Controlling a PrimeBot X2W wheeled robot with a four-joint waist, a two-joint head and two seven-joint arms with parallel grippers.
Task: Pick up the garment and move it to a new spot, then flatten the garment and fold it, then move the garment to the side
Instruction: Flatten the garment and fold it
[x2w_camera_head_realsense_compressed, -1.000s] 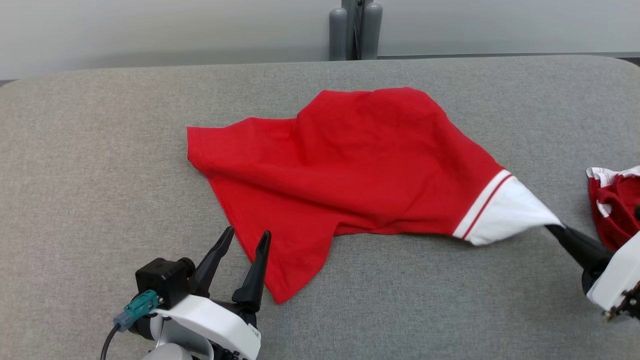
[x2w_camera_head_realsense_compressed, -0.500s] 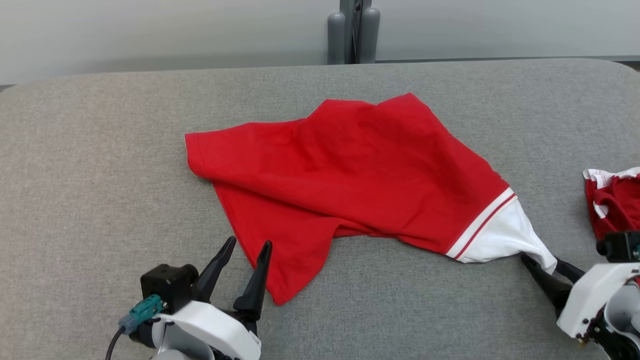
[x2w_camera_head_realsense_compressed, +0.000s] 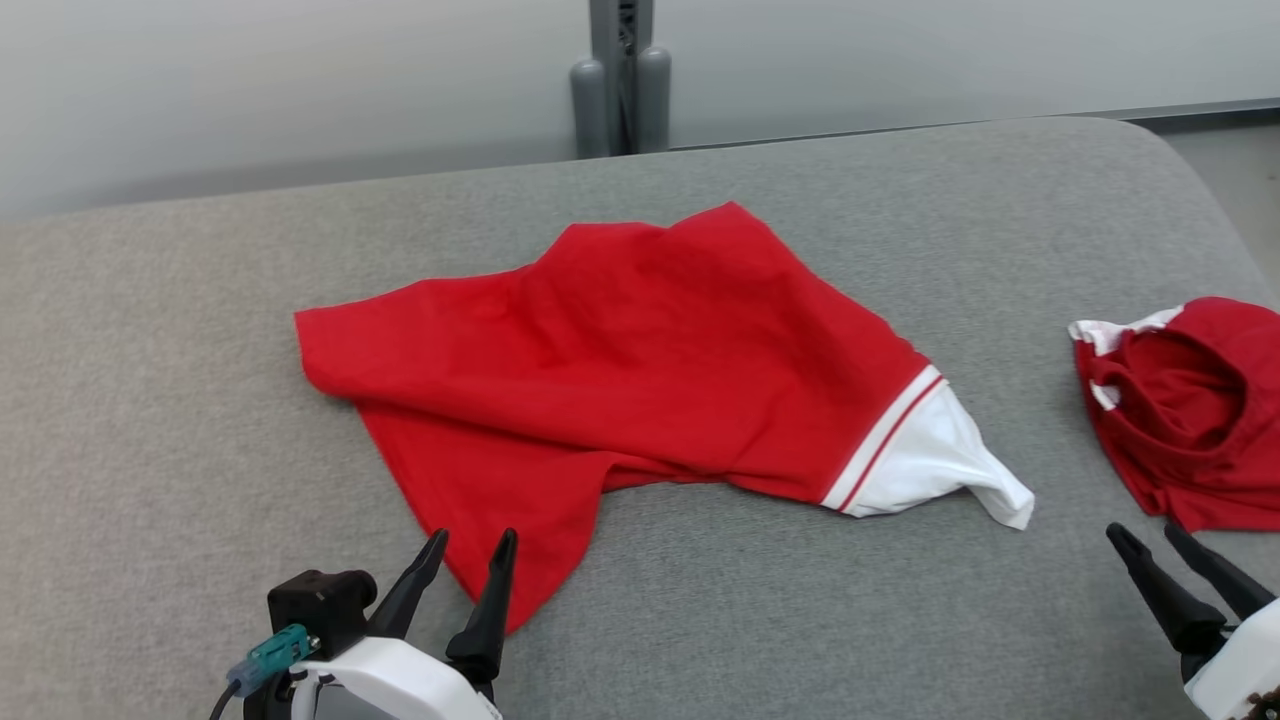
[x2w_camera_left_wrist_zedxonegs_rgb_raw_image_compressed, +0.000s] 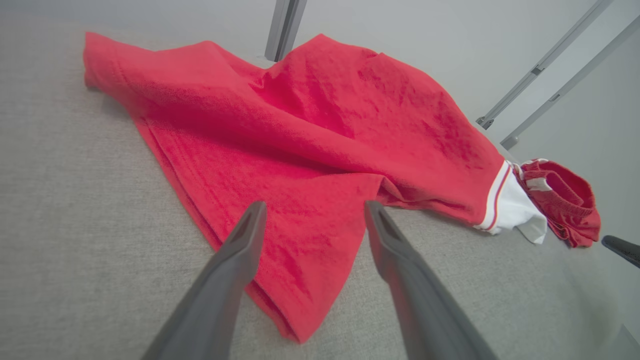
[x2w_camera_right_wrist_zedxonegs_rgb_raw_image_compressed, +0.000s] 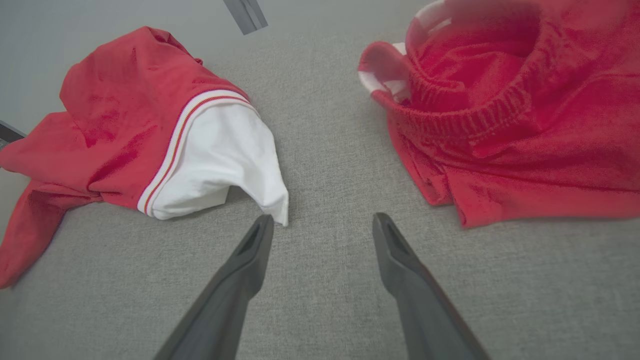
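The garment (x2w_camera_head_realsense_compressed: 640, 370), a rumpled red shirt, lies mid-tabletop (x2w_camera_head_realsense_compressed: 150, 400). Its long axis runs left to right, with the white sleeve (x2w_camera_head_realsense_compressed: 930, 465) pointing toward the right edge and a red corner pointing toward the near edge. That corner lies just ahead of the left gripper (x2w_camera_head_realsense_compressed: 474, 537), the nearer one, its fingers spread. The right gripper (x2w_camera_head_realsense_compressed: 1143, 530), also spread and empty, sits apart from the sleeve tip, near a second red garment (x2w_camera_head_realsense_compressed: 1190, 410) by the right edge.

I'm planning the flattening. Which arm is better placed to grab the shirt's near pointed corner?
Left. The left gripper hangs open right at the shirt's corner. The right gripper, also open, sits far across the table by the white sleeve.
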